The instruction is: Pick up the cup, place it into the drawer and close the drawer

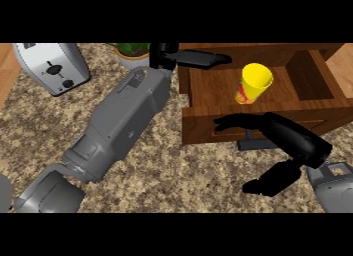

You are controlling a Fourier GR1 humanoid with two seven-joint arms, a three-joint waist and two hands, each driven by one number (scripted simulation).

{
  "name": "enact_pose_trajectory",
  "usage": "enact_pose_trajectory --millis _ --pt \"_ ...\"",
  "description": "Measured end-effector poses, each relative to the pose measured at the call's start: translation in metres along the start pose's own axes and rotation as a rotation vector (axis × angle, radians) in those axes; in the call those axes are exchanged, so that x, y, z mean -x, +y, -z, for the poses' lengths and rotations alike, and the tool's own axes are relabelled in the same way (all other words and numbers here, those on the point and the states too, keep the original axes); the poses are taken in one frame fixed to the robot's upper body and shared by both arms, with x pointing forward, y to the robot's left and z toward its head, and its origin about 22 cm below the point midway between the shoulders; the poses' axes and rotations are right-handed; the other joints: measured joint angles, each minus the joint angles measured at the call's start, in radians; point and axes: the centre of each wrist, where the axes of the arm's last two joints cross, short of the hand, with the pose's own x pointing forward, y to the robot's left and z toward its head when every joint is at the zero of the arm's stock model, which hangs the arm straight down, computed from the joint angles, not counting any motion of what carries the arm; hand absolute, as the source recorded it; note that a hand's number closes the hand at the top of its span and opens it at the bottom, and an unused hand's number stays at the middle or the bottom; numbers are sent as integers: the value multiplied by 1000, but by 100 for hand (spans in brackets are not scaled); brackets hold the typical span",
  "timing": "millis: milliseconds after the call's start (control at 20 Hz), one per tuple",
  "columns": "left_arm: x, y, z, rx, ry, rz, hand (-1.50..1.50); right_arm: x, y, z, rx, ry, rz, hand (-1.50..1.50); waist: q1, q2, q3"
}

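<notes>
Standing upright inside open drawer [208, 80]: yellow cup [254, 82]. Left hand [197, 58] lay over drawer's rear corner, fingers straight. Right hand [282, 135] fingers extended against drawer front, holding nothing.

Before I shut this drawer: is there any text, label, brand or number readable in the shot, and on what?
No readable text anywhere.
Cup, standing in the drawer: a red and green mark low on its side, too blurred to read as words.
Toaster: dark knobs and a slot on its front, no lettering visible.
Plant pot: no marking visible.
</notes>
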Motion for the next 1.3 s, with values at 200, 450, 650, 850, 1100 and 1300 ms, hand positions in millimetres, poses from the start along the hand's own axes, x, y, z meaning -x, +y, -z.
enact_pose_trajectory --millis 200,450,650,850,1100,1300 --pt "4 3 -5 -4 -4 -41 -150 34 21 16 -9 111 -49 -150 43 -5 0" --pt "16 22 -16 -10 -10 -72 -150 78 41 36 -64 201 -96 150 88 -9 0" --pt "22 40 -26 -19 -15 -87 -150 111 42 51 -55 266 -120 150 122 -8 1" --pt "24 62 -34 -17 -17 -101 -150 129 23 61 9 248 -123 150 151 -9 -1" --pt "25 85 -42 -1 -11 -119 -150 138 -14 68 135 232 -109 150 182 3 3" --pt "24 97 -47 14 -7 -122 -150 143 -37 64 199 220 -64 150 199 9 8"
